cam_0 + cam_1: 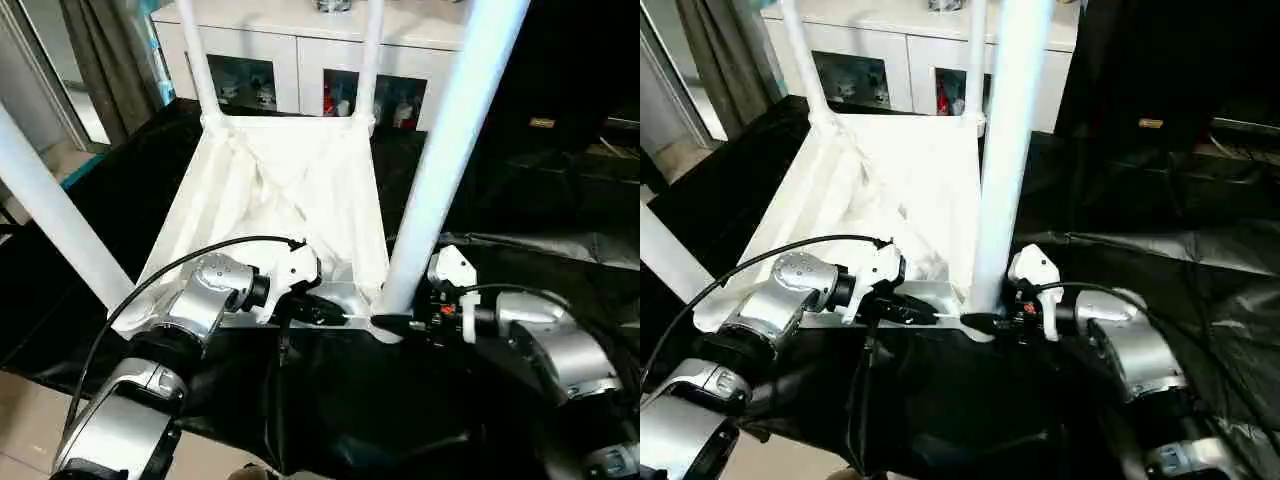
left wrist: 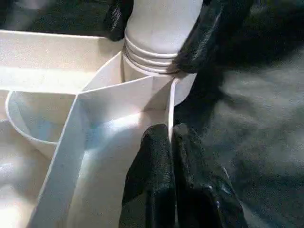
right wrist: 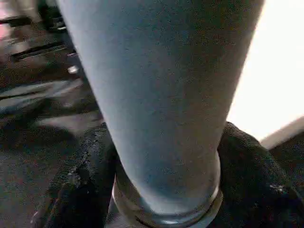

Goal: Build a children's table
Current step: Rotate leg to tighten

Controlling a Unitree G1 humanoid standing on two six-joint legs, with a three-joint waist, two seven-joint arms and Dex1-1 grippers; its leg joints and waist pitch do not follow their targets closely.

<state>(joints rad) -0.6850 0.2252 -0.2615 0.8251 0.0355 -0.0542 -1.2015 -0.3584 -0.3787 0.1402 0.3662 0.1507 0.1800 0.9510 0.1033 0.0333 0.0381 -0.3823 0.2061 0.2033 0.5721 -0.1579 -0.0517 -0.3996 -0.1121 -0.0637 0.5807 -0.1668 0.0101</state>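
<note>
- the table top [image 1: 290, 200] lies upside down on the black cloth [image 1: 520, 200] in the middle of the head view, its x-ribs facing up.
- four legs stand in the corner sockets: two thin-looking ones at the top of the frame, one at the left edge [image 1: 55, 215], and the near right leg [image 1: 440, 150], which runs from the lower centre up to the top right.
- the left gripper [image 2: 172, 142] is clenched on the thin rim wall [image 2: 169, 107] of the table top, just beside that near right socket, and so it holds the top steady.
- the right gripper [image 1: 392, 323] has one finger on each side of the base of the near right leg, where the grooved collar [image 2: 151, 56] meets the socket; its fingers [image 2: 209, 33] touch the leg, so i judge it grasps the leg.
- the step in hand seems to be seating this leg; the collar rings are not yet fully inside the socket.
- to do it well, keep the leg upright in line with the socket, press or turn it straight down, and let the left gripper resist any tipping of the top.
- a slanted push could jam the collar.
</note>
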